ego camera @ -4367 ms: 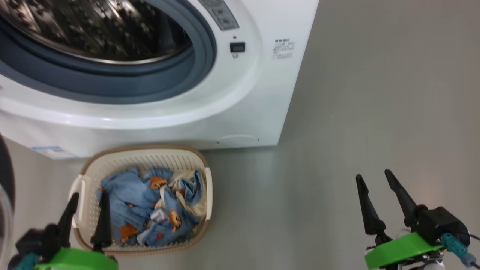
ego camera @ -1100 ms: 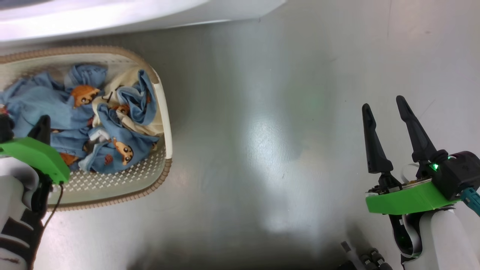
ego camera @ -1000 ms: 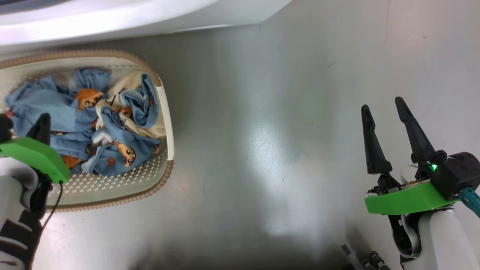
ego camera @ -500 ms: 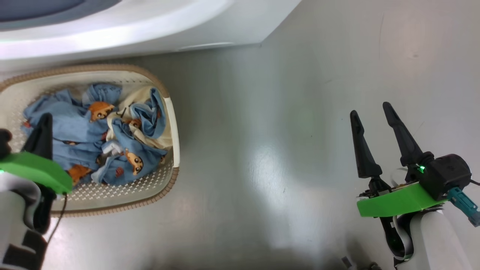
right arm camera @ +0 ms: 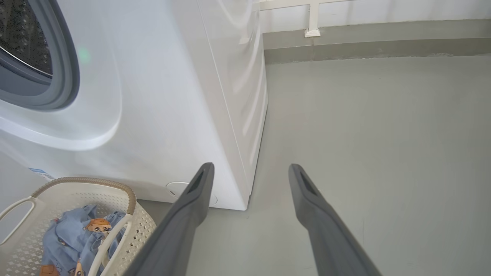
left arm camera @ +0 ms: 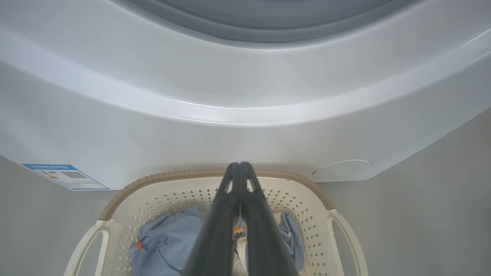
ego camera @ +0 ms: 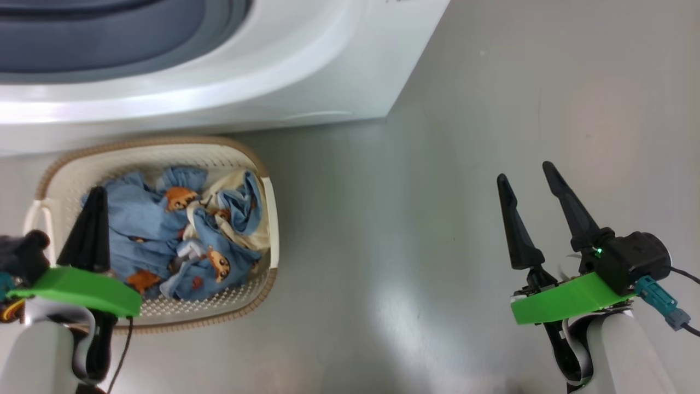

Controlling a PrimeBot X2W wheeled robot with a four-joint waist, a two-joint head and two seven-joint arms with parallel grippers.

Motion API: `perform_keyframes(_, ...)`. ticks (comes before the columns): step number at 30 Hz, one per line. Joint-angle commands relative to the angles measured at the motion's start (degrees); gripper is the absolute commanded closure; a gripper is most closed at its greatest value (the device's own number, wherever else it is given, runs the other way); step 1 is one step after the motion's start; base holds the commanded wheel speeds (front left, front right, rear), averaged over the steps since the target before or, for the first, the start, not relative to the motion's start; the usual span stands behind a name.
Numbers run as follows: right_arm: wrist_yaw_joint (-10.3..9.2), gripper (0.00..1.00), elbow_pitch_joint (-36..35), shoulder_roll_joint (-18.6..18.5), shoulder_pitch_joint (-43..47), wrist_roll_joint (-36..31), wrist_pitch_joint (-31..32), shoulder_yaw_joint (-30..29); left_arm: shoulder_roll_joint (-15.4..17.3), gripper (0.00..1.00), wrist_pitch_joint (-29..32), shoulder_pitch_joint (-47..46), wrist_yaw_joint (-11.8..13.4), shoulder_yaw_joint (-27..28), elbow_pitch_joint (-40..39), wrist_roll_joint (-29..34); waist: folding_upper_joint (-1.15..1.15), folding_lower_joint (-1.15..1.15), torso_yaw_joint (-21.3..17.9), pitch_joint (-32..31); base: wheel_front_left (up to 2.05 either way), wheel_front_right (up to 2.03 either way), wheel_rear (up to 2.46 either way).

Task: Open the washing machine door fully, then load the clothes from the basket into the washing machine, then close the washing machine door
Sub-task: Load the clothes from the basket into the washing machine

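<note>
Right now the washer (ego camera: 306, 82) stands big and white at the top of the head view. A grey-blue ring (ego camera: 109, 49) goes round its hole. In the right wrist view, a bit of the dark drum (right arm camera: 23, 34) with little holes shows inside the ring. Low on the washer's front are a blue label (left arm camera: 65, 176) on one side and a round cap (left arm camera: 341, 170) on the other.

The basket (ego camera: 272, 208) sits on the grey floor (ego camera: 410, 219), just in front of the washer and very near it. I cannot tell if the two touch. It is cream with lots of little holes, a brown rim and a white handle (ego camera: 38, 224) on its side. The clothes (ego camera: 142, 219) lie in a heap inside the basket. They are light blue with small orange bears, and a cream bit pokes out near the basket's right side.

The left gripper (left arm camera: 239, 168) is shut tight, with its two dark fingers pressed together at the tips. It hangs over the left part of the basket, above the blue clothes, and points at the washer.

The right gripper (ego camera: 525, 172) has its fingers spread wide, and floor shows between them. It holds nothing. It hangs over the floor, well away from the basket, to the right of the washer's corner.
</note>
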Motion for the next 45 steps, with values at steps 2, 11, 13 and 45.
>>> perform_keyframes(2, 0.09, 0.0, -0.7, 0.22, 1.59, -0.02, -0.28, 1.73, 0.9, 1.0, -0.37, 3.46, -0.08, 3.24, -3.55, 1.37, 0.0, 0.0, 0.83, -4.41, 0.0, 0.0, 0.0)
perform_keyframes(11, 0.09, 0.0, 0.82, 0.22, 3.58, 0.19, -0.28, 2.16, -1.92, 1.0, -0.37, 9.84, -0.08, 7.06, -11.01, 3.98, 0.0, 0.0, 1.37, -12.15, 0.0, 0.0, 0.0)
perform_keyframes(13, 0.09, 0.0, 1.13, 0.22, 4.28, 0.33, -0.28, 2.28, -2.59, 0.59, -0.37, 11.35, -0.08, 7.75, -12.48, 4.56, 0.0, 0.0, 1.46, -14.01, 0.0, 0.0, 0.0)
perform_keyframes(45, 0.09, 0.0, 1.0, -1.31, 15.48, 1.64, -0.28, 2.66, -9.81, 0.0, -0.37, 31.51, -0.09, 14.34, -23.98, 10.32, 0.0, 0.0, 1.0, -34.22, 0.0, 0.0, 0.0)
